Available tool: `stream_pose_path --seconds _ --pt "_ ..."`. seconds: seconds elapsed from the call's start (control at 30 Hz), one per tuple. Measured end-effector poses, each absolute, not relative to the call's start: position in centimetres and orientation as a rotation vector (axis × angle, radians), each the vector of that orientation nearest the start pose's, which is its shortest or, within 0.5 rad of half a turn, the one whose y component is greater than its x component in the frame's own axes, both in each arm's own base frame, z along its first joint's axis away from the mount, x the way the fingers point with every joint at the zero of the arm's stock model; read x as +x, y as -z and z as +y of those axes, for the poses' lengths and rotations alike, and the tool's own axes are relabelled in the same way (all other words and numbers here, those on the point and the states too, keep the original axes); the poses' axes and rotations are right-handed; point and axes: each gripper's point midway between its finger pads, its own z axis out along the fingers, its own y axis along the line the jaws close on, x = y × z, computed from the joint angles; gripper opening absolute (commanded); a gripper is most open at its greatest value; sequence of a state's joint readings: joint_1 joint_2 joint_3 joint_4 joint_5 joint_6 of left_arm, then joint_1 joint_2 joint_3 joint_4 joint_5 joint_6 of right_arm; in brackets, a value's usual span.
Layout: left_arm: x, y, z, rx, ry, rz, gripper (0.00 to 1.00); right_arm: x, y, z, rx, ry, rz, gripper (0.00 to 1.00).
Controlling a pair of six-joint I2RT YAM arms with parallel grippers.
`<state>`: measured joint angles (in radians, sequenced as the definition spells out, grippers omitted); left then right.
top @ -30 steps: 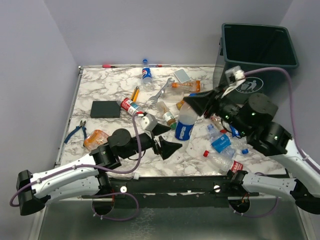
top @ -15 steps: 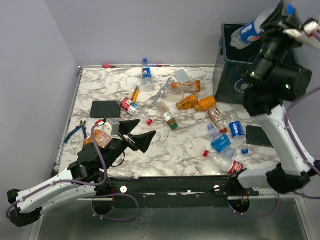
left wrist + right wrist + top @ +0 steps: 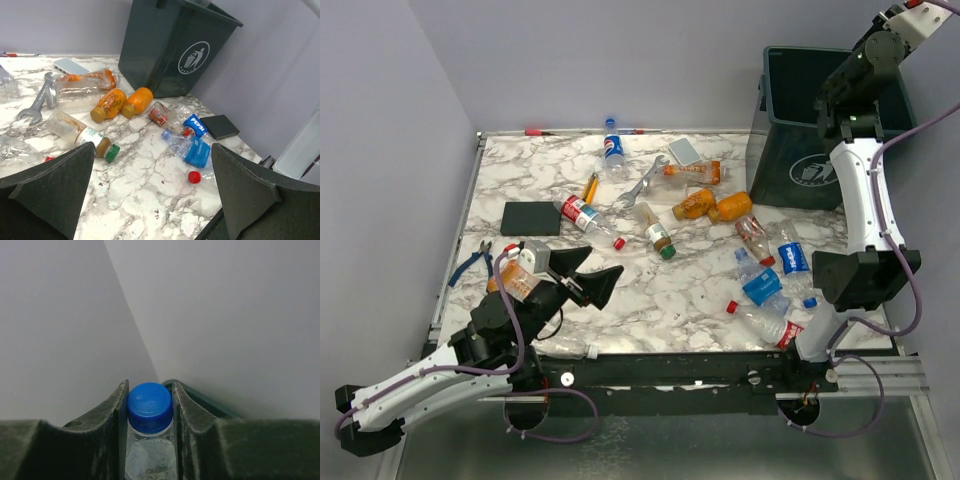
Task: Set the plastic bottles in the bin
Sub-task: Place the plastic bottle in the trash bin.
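We found the right gripper pinching a clear blue-capped bottle by its neck, one finger on each side of the cap. Bare wall showed behind it, and a sliver of dark green edge past the right finger. From above, the right arm stood stretched high at the far right corner of the tabletop, its wrist up over the bin. The held bottle did not show in that view, and we could not tell whether it hung squarely over the opening. The bin sat upright at that far right corner, its white symbol facing the tabletop.

The left gripper was spread wide and held nothing. It hung near the near left corner, pointing across toward the bin.

The other bottles lay on the marble. A Pepsi bottle lay at the far edge. Around the middle we saw a red-labelled bottle, a green-capped bottle and a pair of orange bottles side by side. An orange-labelled clear bottle lay just beyond them. A cluster of crumpled bottles lay toward the right edge, and an orange bottle sat partly hidden beside the left arm.

A silver wrench lay just beside the orange-labelled clear bottle. A black pad and blue-handled pliers lay toward the left edge.
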<state>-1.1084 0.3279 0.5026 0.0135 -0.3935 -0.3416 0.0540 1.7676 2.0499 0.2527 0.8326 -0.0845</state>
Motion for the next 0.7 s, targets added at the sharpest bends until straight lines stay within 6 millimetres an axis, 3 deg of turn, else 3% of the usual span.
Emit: stream_pose_path --seconds 0.03,0.1,0.23,0.4,0.57,0.7 --pt "15.8 -30.4 -19.4 0.211 0.922 1.455 0.99 48.6 -54.8 -11.1 0.688 0.46 1.057 0.53" --pt "15.9 -30.0 -19.2 0.198 0.914 1.469 0.99 49.5 -53.3 -11.5 0.685 0.445 1.108 0.68" --pt "16.3 -29.3 -18.7 0.172 0.889 1.489 0.99 50.6 -52.2 -10.4 0.648 0.361 1.181 0.73" --pt "17.0 -28.6 -18.1 0.121 0.844 1.517 0.99 50.4 -54.8 -7.6 0.593 0.167 1.183 0.76" --pt "18.2 -27.5 -17.2 0.026 0.771 1.562 0.99 46.5 -58.3 -2.7 0.494 -0.054 1.169 0.77" --pt "19.1 -26.5 -16.3 -0.077 0.711 1.596 0.99 39.9 -59.5 5.8 0.289 -0.324 1.198 0.77"
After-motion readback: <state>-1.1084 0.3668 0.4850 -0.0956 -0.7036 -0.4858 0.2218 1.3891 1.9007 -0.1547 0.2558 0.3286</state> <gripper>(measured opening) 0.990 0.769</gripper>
